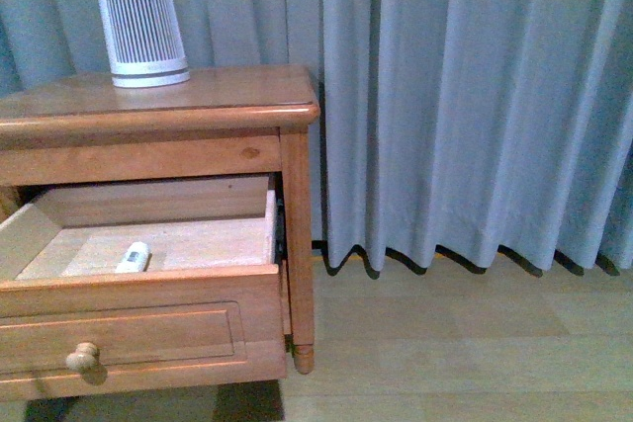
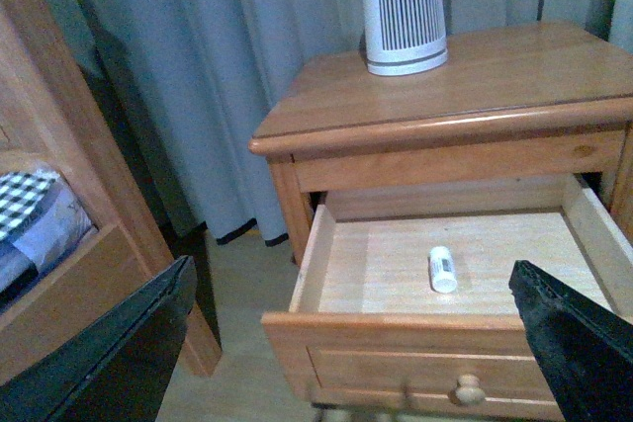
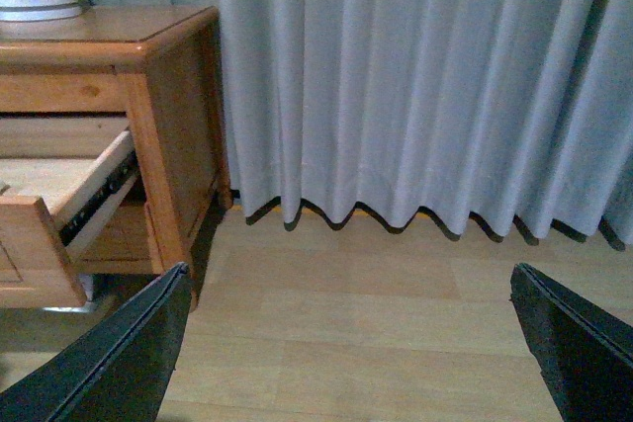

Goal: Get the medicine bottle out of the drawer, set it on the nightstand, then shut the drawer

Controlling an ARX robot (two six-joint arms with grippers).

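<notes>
Neither arm reaches the front view, so the jaws can only be judged from the wrist cameras. Each of those shows just 2 dark fingers [image 2: 109,353] cut off by the frame edges. The left jaws are spread wide and hold nothing. The right jaws are spread wide too, their fingers [image 3: 109,358] with only bare floor [image 3: 346,333] between them.

The medicine bottle [image 2: 443,269] lies on its side on the pale floor of the pulled-out drawer [image 2: 415,328], ahead of the left jaws, in the gap between the 2 fingers and well apart from both. Its label print is too small to read.

The front view cuts off the nightstand [image 1: 148,96] at the left edge, but it shows the whole white ribbed device [image 1: 140,22] on the top. The left wrist view loses that device's upper end. It alone shows a 2nd wooden unit holding a checked cloth [image 2: 25,205], off to the side of the left jaws.

The right wrist view sees the drawer from its side, with only part of the inside in view. It shows the metal runner [image 3: 99,195] there, ahead of the right jaws and to one side. A grey curtain [image 3: 415,86] hangs straight ahead of them.
</notes>
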